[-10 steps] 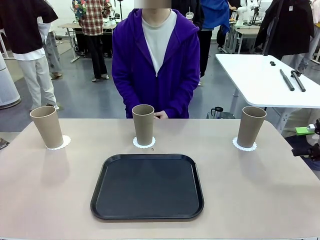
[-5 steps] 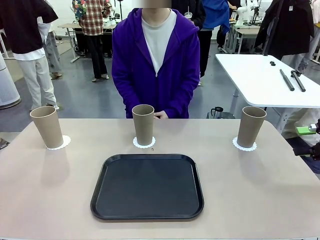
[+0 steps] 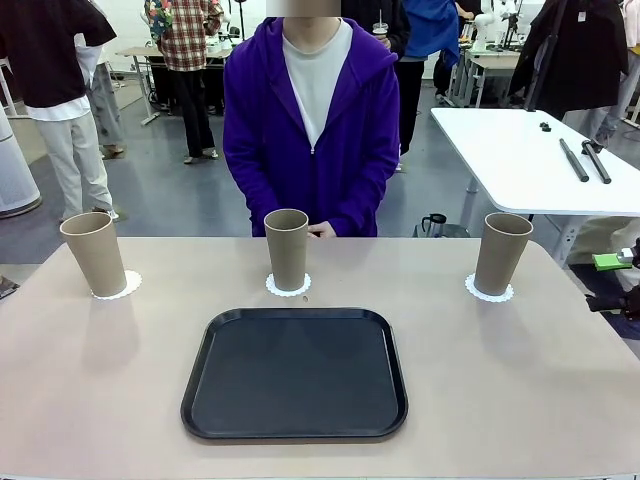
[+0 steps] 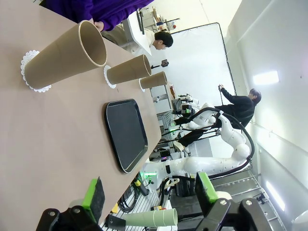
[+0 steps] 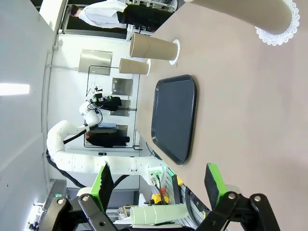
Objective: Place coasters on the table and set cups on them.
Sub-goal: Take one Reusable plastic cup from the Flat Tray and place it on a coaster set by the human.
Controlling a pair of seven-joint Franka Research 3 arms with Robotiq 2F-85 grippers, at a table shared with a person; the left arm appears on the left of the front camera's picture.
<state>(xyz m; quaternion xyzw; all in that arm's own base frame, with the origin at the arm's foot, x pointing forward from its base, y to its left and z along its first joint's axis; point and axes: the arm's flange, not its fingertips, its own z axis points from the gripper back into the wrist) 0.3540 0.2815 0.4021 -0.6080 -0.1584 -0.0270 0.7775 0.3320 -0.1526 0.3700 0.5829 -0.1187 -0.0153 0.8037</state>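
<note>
Three greyish-tan cups stand upright on the beige table [image 3: 100,380], each on a white lacy coaster: the left cup [image 3: 93,253] on a coaster [image 3: 120,286], the middle cup [image 3: 287,249] on a coaster [image 3: 288,288], the right cup [image 3: 501,252] on a coaster [image 3: 489,292]. My left gripper [image 4: 149,192] is open and holds nothing, raised at the table's left end, with the left cup [image 4: 67,55] nearest. My right gripper [image 5: 159,183] is open too, off the right end, near the right cup [image 5: 240,12]. Part of it shows at the front view's right edge [image 3: 618,290].
A black tray [image 3: 295,372] lies bare in the middle of the table, in front of the cups. A person in a purple hoodie [image 3: 312,120] stands behind the middle cup with hands at the far edge. A white-topped table [image 3: 530,160] stands at the back right.
My right gripper has not moved. The cups, coasters and tray have not moved.
</note>
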